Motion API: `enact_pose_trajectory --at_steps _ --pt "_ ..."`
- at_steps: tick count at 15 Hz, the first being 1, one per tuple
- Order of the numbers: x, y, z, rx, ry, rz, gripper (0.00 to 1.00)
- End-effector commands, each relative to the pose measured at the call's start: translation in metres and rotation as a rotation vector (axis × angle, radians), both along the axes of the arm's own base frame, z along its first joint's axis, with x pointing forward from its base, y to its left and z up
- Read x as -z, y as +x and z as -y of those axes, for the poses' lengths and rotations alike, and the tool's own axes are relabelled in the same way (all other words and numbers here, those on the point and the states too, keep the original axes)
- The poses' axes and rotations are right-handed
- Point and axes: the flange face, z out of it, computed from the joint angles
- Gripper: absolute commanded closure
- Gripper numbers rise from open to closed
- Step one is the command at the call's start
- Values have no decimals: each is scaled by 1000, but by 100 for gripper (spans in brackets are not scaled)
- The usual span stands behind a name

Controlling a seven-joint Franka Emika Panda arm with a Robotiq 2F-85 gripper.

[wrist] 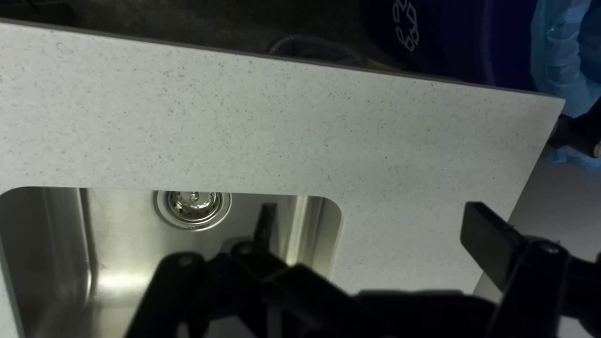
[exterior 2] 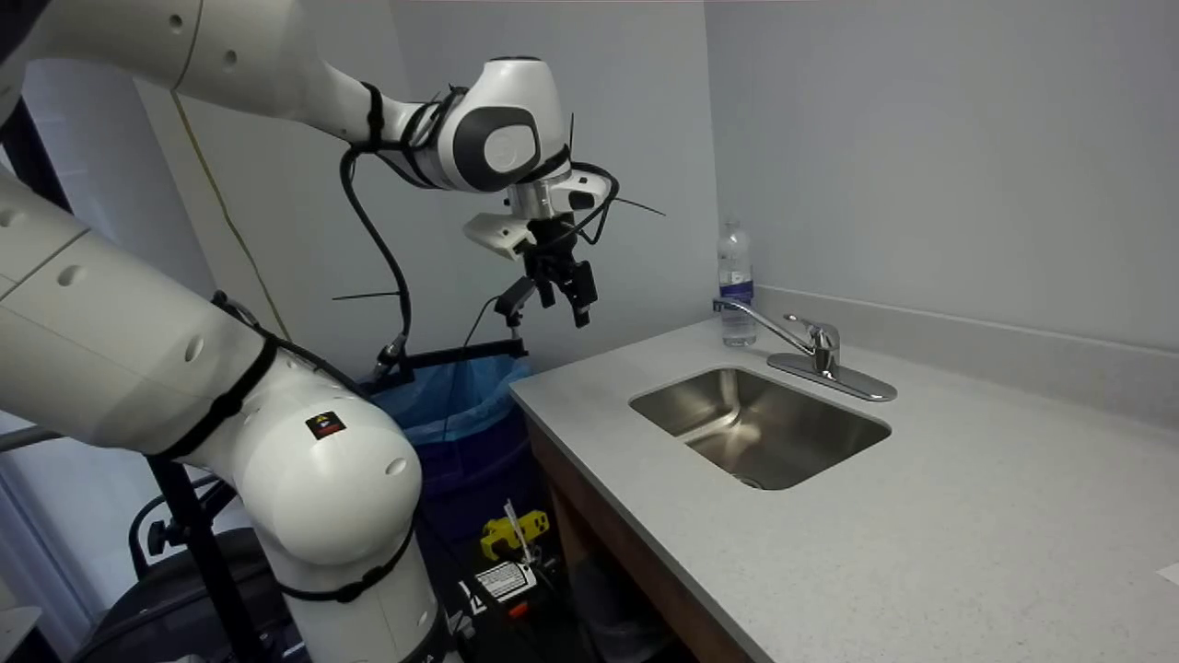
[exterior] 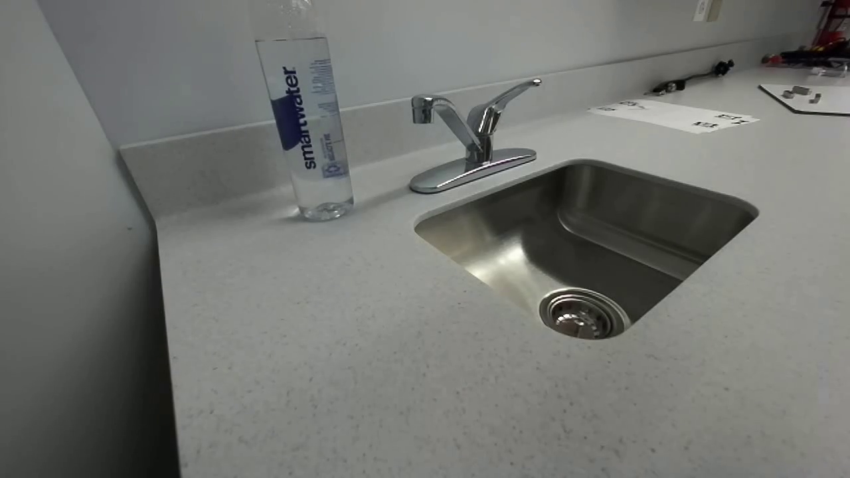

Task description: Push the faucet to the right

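The steel faucet (exterior: 479,149) stands behind the sink on an oval base plate, with its lever handle raised, in both exterior views (exterior 2: 825,354). Its slim spout points left in both of these views. In an exterior view the spout's tip overlaps the water bottle. My gripper (exterior 2: 565,308) hangs in the air above the left end of the counter in that view, apart from the faucet and pointing down. In the wrist view the gripper (wrist: 371,211) has its fingers wide apart with nothing between them. The faucet is out of the wrist view.
A tall clear water bottle (exterior: 309,133) stands near the faucet, by the wall. The sink (exterior 2: 659,410) is sunk into the counter (wrist: 263,122). A blue-lined bin (exterior 2: 461,460) stands beyond the counter's edge. White sheets (exterior: 671,116) lie further along.
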Motion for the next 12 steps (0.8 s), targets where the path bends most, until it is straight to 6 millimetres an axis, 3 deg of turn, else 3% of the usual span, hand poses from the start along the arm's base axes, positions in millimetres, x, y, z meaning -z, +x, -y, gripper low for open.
enact_pose_trajectory --at_steps 1,9,12 --pt "1 6 5 2 -8 -14 0" --pt "-1 60 55 31 -67 -23 0" --pt "-14 88 72 -6 -92 -39 0"
